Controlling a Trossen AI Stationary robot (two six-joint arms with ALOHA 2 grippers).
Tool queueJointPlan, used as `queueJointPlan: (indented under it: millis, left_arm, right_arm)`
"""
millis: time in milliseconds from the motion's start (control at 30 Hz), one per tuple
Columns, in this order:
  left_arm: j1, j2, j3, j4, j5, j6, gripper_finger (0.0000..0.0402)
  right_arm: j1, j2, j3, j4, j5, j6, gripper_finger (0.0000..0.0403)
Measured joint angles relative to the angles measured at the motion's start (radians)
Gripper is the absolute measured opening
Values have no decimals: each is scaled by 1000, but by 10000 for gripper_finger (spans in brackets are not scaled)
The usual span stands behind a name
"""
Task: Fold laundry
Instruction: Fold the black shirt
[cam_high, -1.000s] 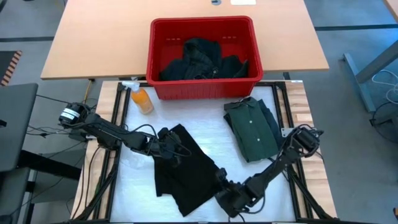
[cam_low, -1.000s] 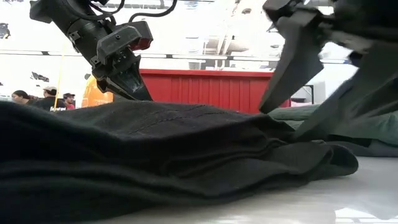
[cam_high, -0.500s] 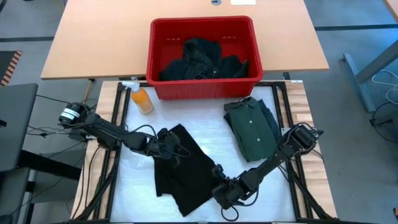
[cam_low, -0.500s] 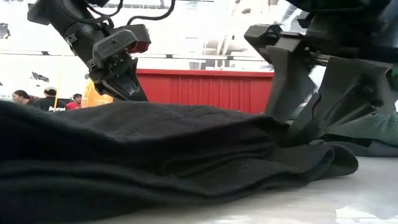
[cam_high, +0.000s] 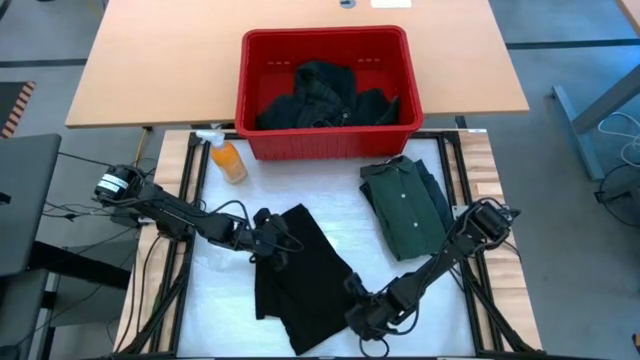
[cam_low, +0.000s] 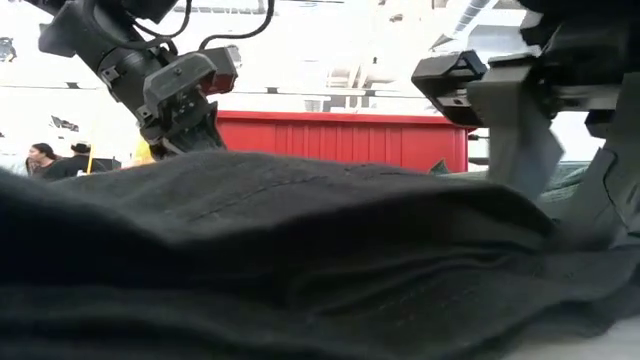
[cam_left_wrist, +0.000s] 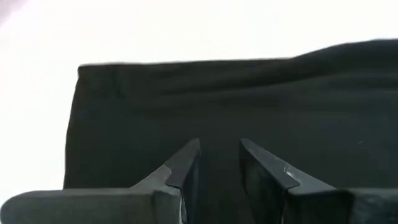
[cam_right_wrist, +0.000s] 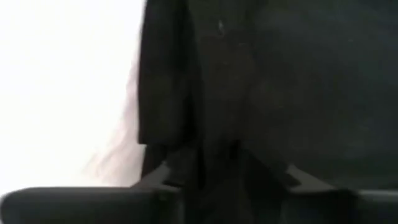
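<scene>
At table centre, toward 6 o'clock: black garment (cam_high: 300, 275) spread flat. Left gripper (cam_high: 268, 240) at its 10 o'clock corner, fingers narrowly parted, above the cloth. Right gripper (cam_high: 358, 315) at the 4 o'clock edge, fingers parted. Lift both corners evenly; keep tension. Folded green shirt (cam_high: 408, 208) at 2 o'clock. Red basket (cam_high: 246, 90) at 12 o'clock, white mat (cam_high: 345, 205) beneath, people beyond.

A red basket (cam_high: 252, 95) stands beside an orange bottle (cam_high: 228, 160).
</scene>
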Motion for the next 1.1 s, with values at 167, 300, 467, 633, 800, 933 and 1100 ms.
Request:
queueJointPlan:
  millis: [167, 300, 467, 633, 800, 933, 1100]
  left_arm:
    - [0, 0, 0, 18, -1, 24, 98]
    - [1, 0, 0, 18, -1, 42, 98]
    - [16, 0, 0, 19, -1, 43, 98]
    - [19, 0, 0, 23, -2, 42, 98]
    - [19, 0, 0, 27, 0, 38, 98]
    - [19, 0, 0, 28, 10, 32, 98]
    - [17, 0, 0, 33, 19, 16, 98]
  right_arm:
    - [0, -9, 0, -32, 4, 2, 208]
    - [20, -42, 0, -66, 4, 8, 251]
    - [41, -112, 0, -98, 0, 39, 259]
    - [59, -98, -7, -33, 0, 95, 260]
    - [81, -23, -16, 5, 30, 80, 260]
    - [83, -7, -23, 26, 124, 79, 260]
    - [63, -9, -41, 96, 138, 78, 260]
